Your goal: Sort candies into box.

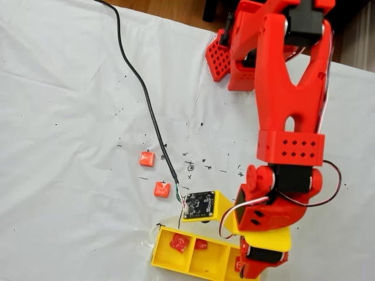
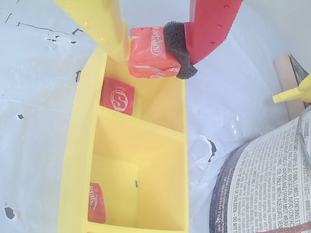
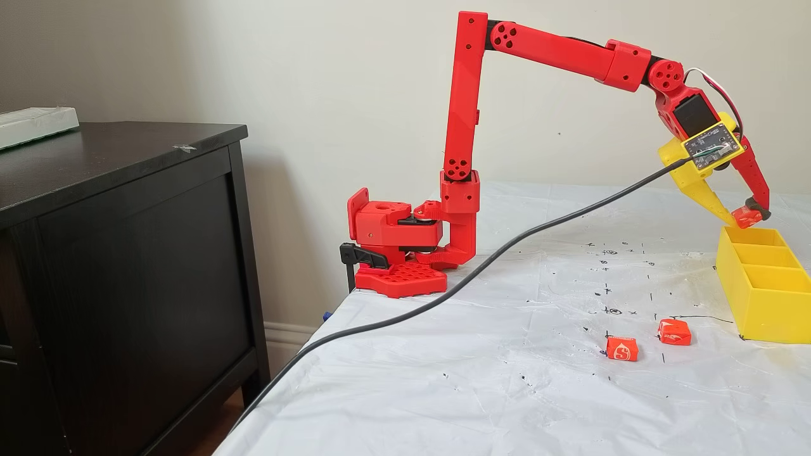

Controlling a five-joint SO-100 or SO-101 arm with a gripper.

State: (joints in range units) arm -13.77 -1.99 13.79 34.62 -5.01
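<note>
My gripper (image 2: 154,65) is shut on an orange-red candy (image 2: 146,48), pinched between the yellow finger (image 2: 102,29) and the red finger's black pad (image 2: 177,46). It hangs just above one end of the yellow box (image 2: 80,145). In a fixed view the gripper (image 3: 747,217) hovers over the far end of the box (image 3: 760,304). Three deeper red candies lie inside the box, one (image 2: 117,95) in each compartment. Two candies (image 1: 146,158) (image 1: 162,189) lie loose on the white sheet, left of the box (image 1: 176,263).
A black cable (image 1: 146,105) runs across the sheet to the circuit board (image 1: 198,205) on the wrist. The arm's base (image 3: 393,253) is clamped at the table's edge. A printed round container (image 2: 272,184) stands close beside the box. A dark dresser (image 3: 127,253) stands off the table.
</note>
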